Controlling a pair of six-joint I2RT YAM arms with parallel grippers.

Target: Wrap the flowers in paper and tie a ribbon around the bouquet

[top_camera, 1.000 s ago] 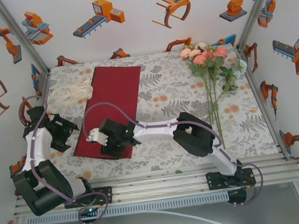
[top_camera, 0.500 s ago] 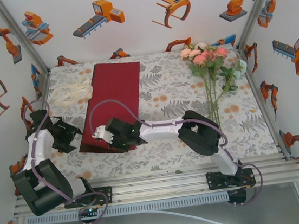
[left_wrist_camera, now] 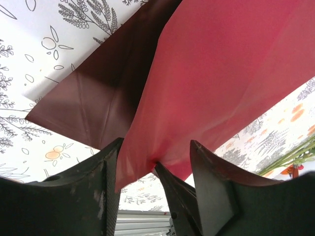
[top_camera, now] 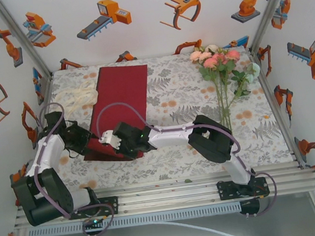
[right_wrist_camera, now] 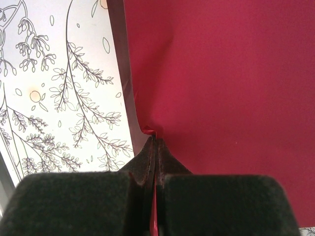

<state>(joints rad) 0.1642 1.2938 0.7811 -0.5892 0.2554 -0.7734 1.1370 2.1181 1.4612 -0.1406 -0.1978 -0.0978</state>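
A: Top cam?
B: High behind the arm bases, looking down, whole counter [top_camera: 189, 91] in frame.
A: Wrists?
B: Close-up, each sighting along its claw: left claw [left_wrist_camera: 156, 147], right claw [right_wrist_camera: 155, 140]. All three share the 6 o'clock edge of the paper [top_camera: 120, 88].

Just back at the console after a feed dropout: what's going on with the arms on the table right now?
The right gripper is shut on the near edge of the red paper and holds that end up off the table. The left gripper has its jaws open around the same raised edge, not clamped. The flowers lie on the right, the ribbon at the far left, both untouched.
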